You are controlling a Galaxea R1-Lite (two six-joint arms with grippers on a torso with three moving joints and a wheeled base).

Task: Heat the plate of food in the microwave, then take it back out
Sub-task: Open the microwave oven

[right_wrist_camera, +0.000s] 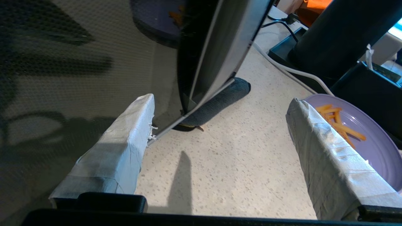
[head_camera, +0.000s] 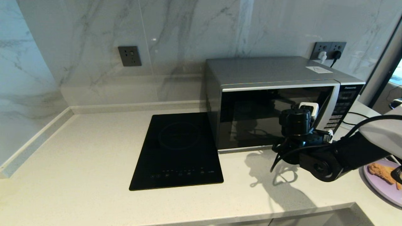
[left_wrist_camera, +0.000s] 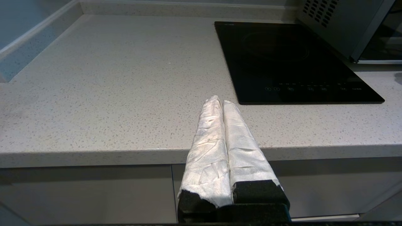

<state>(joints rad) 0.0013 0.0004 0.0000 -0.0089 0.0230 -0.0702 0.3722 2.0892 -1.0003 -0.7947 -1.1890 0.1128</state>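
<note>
The silver-grey microwave (head_camera: 270,72) stands at the back right of the counter, its dark glass door (head_camera: 251,119) looking shut. My right gripper (head_camera: 318,122) hovers open just in front of the door's right end, near the curved handle strip (right_wrist_camera: 220,47). One taped finger (right_wrist_camera: 125,138) lies before the glass, the other (right_wrist_camera: 326,157) on the plate's side; nothing is between them. The lilac plate of food (head_camera: 380,188) rests on the counter at the far right with fried chicken (head_camera: 381,172) and fries (right_wrist_camera: 339,122). My left gripper (left_wrist_camera: 219,99) is shut and empty at the counter's front edge, outside the head view.
A flat black induction hob (head_camera: 179,150) lies left of the microwave. Wall sockets (head_camera: 328,50) with plugs sit behind it, and a white cable (right_wrist_camera: 282,67) runs along the counter to the right. The counter's front edge (head_camera: 251,213) is close below.
</note>
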